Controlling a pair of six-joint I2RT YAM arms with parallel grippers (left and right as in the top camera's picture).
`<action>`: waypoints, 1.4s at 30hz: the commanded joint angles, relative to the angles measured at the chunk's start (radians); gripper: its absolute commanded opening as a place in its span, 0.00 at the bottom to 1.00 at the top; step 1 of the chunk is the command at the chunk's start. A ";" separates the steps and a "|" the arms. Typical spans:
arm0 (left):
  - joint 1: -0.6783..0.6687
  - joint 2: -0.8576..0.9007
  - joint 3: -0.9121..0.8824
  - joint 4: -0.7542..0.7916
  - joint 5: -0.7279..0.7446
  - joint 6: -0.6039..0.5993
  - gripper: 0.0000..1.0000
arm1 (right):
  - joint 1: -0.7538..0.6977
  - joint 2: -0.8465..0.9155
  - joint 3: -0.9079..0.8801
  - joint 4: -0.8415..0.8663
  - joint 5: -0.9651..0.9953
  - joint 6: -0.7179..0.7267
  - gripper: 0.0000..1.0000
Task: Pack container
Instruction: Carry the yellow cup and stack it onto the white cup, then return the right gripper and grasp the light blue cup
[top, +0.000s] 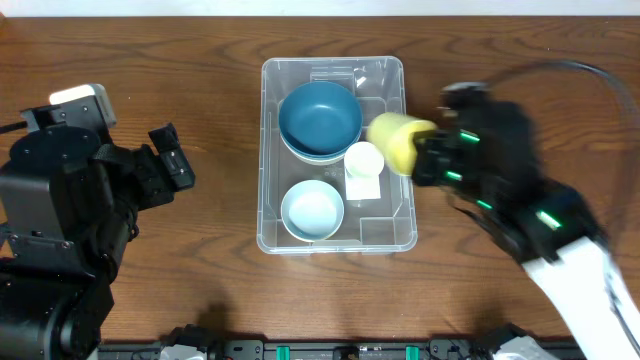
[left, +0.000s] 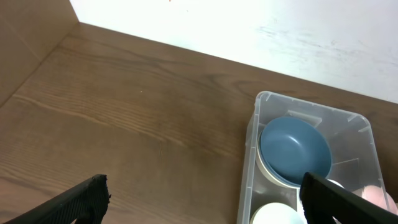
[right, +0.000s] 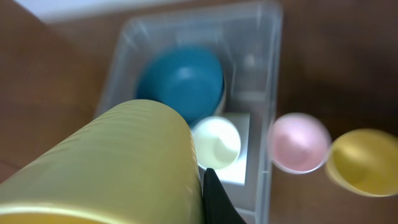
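Observation:
The clear container (top: 268, 150) sits mid-table, holding a dark blue bowl (top: 320, 118), a light blue bowl (top: 312, 210) and a white cup (top: 363, 160). My right gripper (top: 425, 150) is shut on a yellow cup (top: 397, 140), held on its side over the container's right rim. In the right wrist view the yellow cup (right: 124, 168) fills the foreground, with one black finger (right: 214, 199) pressed against it and the other finger hidden. My left gripper (top: 170, 155) hangs open and holds nothing, left of the container; its jaws (left: 202, 186) stand wide over bare wood beside the container (left: 249, 168).
In the right wrist view a pink cup (right: 300, 142) and another yellow cup (right: 364, 162) stand on the table just outside the container's right wall (right: 273, 93). My right arm hides both in the overhead view. A white wall borders the table's far edge (left: 249, 37).

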 joint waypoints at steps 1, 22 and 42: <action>0.003 -0.001 -0.002 0.000 -0.012 0.002 0.98 | 0.058 0.145 -0.019 0.027 0.059 0.036 0.01; 0.003 -0.001 -0.002 0.000 -0.012 0.002 0.98 | 0.054 0.365 -0.018 0.086 0.166 0.084 0.26; 0.003 -0.001 -0.002 0.000 -0.012 0.002 0.98 | -0.637 0.101 0.004 -0.036 0.097 0.043 0.63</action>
